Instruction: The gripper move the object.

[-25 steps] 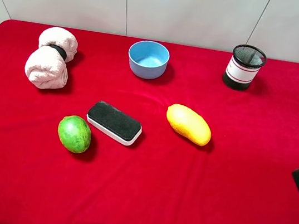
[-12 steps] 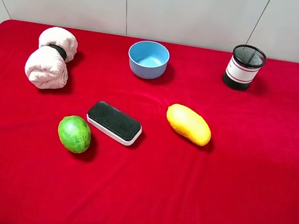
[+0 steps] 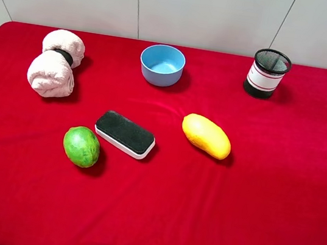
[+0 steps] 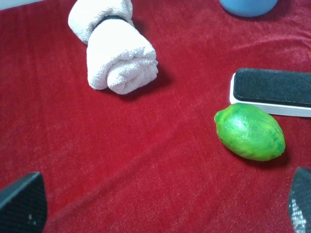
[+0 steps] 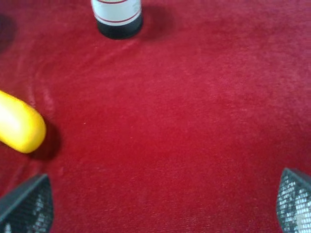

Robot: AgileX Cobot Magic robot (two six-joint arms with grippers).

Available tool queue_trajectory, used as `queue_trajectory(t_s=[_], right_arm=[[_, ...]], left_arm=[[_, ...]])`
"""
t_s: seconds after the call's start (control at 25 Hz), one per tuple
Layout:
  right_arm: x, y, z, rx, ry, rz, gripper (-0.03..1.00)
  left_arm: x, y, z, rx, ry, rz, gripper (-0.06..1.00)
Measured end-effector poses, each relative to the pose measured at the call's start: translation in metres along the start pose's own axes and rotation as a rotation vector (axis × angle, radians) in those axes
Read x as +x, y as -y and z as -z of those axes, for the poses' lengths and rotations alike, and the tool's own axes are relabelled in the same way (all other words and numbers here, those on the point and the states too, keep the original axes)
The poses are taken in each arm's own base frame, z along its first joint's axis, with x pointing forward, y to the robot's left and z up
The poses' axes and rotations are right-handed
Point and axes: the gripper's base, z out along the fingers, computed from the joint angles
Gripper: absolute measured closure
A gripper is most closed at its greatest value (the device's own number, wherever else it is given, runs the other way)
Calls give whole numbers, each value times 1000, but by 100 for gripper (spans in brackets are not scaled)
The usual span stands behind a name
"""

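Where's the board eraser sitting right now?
In the high view the board eraser lies flat on the red cloth, left of centre, between the green fruit and the yellow mango, nearly touching the fruit.

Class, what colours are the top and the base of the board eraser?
The board eraser has a black top and a white base, clearest in the exterior high view.

Green fruit (image 3: 81, 146) tight against eraser (image 3: 125, 133)

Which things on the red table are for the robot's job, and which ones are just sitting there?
For the job:
board eraser
left gripper, jaws open
right gripper, jaws open

Just lying about:
green fruit
mango
blue bowl
rolled towel
mesh cup
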Motion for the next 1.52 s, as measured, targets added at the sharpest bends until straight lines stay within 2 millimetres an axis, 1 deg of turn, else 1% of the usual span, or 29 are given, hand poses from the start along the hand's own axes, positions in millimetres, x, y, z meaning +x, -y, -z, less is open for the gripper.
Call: queue_trajectory(t_s=[0.08, 0.2, 0.56, 0.76, 0.96, 1.52], right_arm=[[7, 0, -2, 4, 8, -2, 27], [8, 0, 2, 5, 63, 0, 27], [16, 0, 12, 3, 143, 5, 27], [15, 1, 11, -21, 161, 25, 27], [15, 5, 3, -37, 174, 72, 27], [15, 5, 4, -40, 176, 78, 27]], left_arm=[[0, 0, 0, 0, 0, 0, -4], [0, 0, 0, 0, 0, 0, -4], [0, 0, 0, 0, 0, 0, -4], [0, 0, 0, 0, 0, 0, -4], [0, 0, 0, 0, 0, 0, -4], [0, 0, 0, 0, 0, 0, -4]])
